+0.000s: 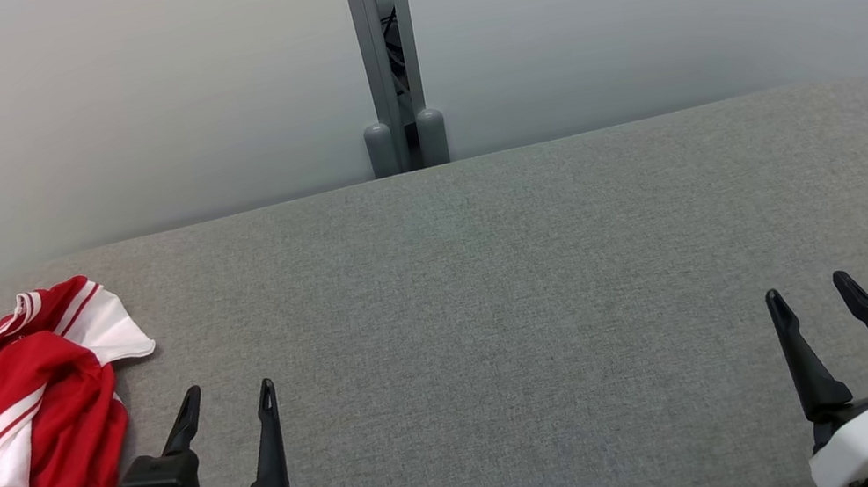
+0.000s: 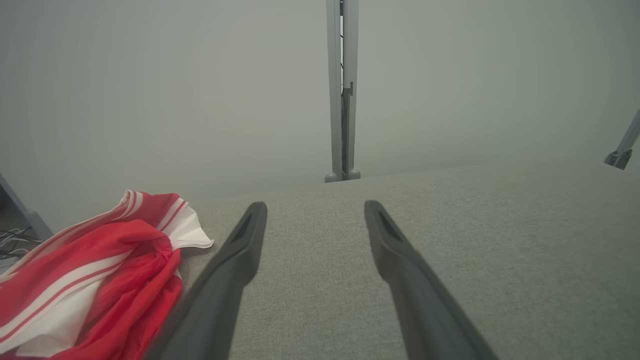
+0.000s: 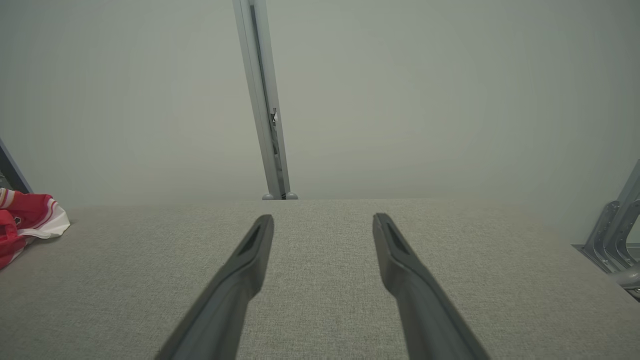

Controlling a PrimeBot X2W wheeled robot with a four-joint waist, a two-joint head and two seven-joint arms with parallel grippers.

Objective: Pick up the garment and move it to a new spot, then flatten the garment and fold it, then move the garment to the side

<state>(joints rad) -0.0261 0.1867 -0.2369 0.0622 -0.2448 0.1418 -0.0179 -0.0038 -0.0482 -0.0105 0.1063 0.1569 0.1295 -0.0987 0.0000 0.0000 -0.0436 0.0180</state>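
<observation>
I see the garment (image 1: 12,434), a red top with white stripes and white panels. It lies crumpled in a heap at the left end of the grey fabric-covered table (image 1: 500,312), close to the left edge.

My left gripper (image 1: 229,389) sits just to the right of the heap, with its jaws spread wide and holding nothing. In the left wrist view the left jaw runs right beside the red cloth, but I cannot tell whether it touches it.

My right gripper (image 1: 806,287) is well apart from the garment, over the right side of the table. Its jaws are also spread wide and hold nothing. Both grippers point toward the far edge of the table.

Behind that edge a pale wall (image 1: 107,113) runs across the head view. A grey upright post (image 1: 383,47) divides it, with two rounded feet at its base, just behind the middle of the table's far edge.
</observation>
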